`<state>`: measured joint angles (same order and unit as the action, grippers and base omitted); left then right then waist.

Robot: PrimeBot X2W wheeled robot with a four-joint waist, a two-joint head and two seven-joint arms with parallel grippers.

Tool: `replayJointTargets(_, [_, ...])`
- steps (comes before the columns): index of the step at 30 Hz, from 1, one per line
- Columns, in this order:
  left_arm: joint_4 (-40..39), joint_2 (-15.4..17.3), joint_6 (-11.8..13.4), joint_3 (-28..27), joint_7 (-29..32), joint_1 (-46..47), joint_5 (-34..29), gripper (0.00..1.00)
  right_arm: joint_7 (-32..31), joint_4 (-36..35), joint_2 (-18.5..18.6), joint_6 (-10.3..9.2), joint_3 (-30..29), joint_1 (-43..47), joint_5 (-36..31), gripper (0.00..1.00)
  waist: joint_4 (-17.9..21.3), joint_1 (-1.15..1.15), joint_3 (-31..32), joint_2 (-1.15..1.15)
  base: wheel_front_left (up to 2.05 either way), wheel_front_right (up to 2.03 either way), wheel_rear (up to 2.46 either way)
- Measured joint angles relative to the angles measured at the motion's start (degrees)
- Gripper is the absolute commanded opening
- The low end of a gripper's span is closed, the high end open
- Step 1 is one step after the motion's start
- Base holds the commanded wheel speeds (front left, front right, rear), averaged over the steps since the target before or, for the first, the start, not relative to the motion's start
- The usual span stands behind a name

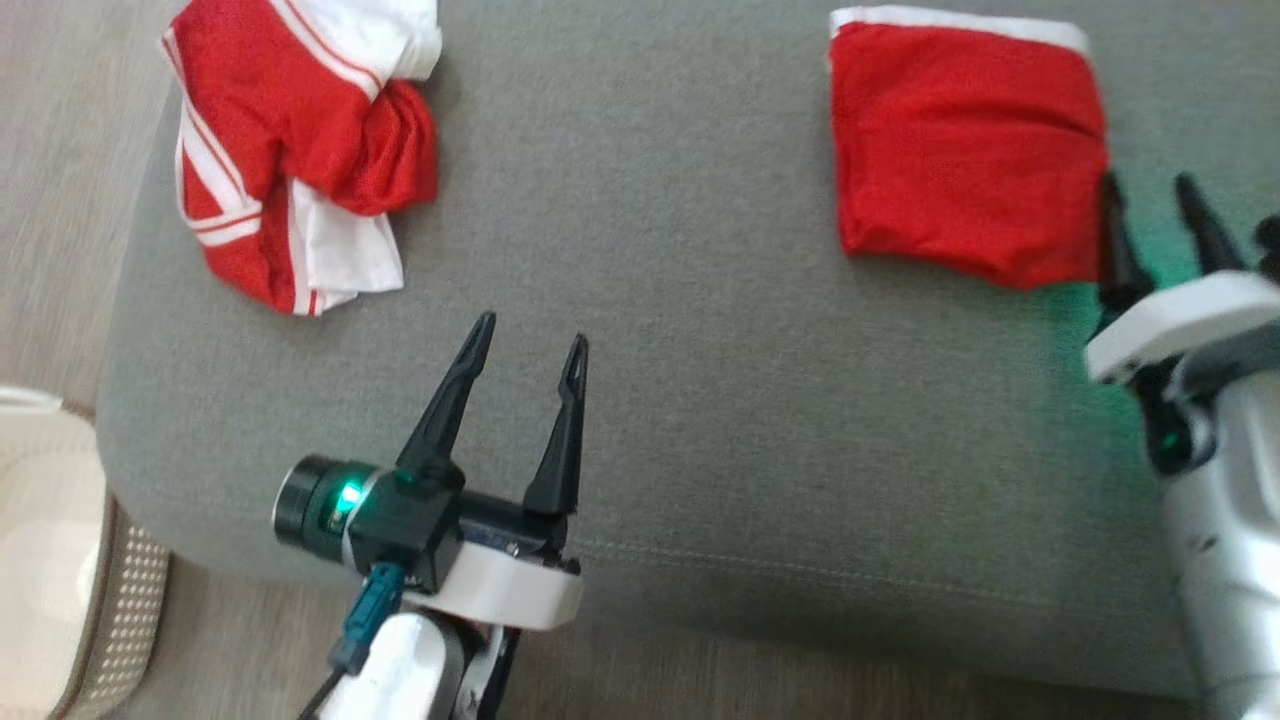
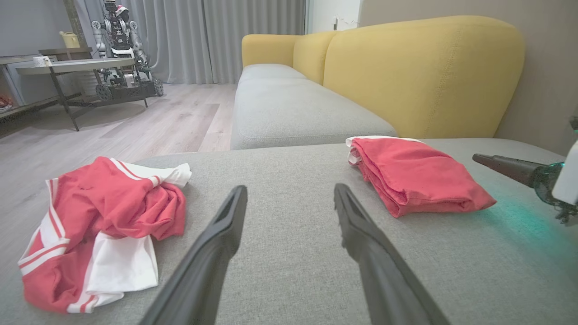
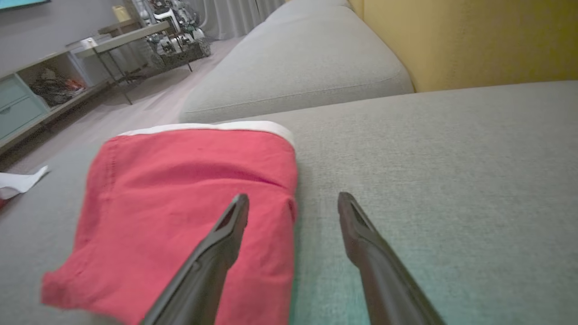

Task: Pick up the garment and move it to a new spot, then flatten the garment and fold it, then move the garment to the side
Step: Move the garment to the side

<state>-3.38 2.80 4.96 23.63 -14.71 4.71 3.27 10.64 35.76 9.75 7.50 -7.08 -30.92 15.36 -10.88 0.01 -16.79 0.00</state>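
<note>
Currently left tool (image 1: 532, 332) hovers spread apart over the cushion (image 1: 700, 300), right tool (image 1: 1145, 185) likewise beside the folded garment (image 1: 960, 150).

A grey sofa cushion (image 1: 650, 300) carries two garments, well apart. A crumpled red-and-white garment (image 1: 300, 150) lies by its far left corner. A folded red garment (image 1: 960, 150) with a white edge lies flat at the far right.

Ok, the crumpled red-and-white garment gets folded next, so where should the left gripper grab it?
Probably pinch the raised red bunch at the right side of the crumpled garment, with the left gripper coming from the right. The cloth humps up there; the white panel lies flat.
</note>
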Motion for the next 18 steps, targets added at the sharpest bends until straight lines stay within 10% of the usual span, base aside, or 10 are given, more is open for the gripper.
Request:
replayJointTargets(10, [1.34, -0.04, 0.13, 2.44, 0.0, 3.43, 1.12, 1.0, -6.39, 9.0, 5.03, 0.0, 2.5, -8.27, 6.38, 0.97, -3.41, 0.0, -4.62, 0.0, 0.0, 0.0, 0.0])
replayJointTargets(14, [1.48, -0.05, 0.18, 3.0, 0.0, 4.03, 1.42, 1.0, -8.26, 9.25, 5.06, 0.0, 4.88, -8.49, 11.16, 0.1, -3.39, -0.01, -4.91, 0.0, 0.0, 0.0, 0.0])
replayJointTargets(18, [1.56, -0.05, 0.59, 3.07, 0.0, 4.03, 1.42, 1.0, -8.49, 8.69, 6.24, 0.0, 7.28, -8.5, 14.06, 0.0, -2.9, -0.01, -5.09, 0.0, 0.0, 0.0, 0.0])
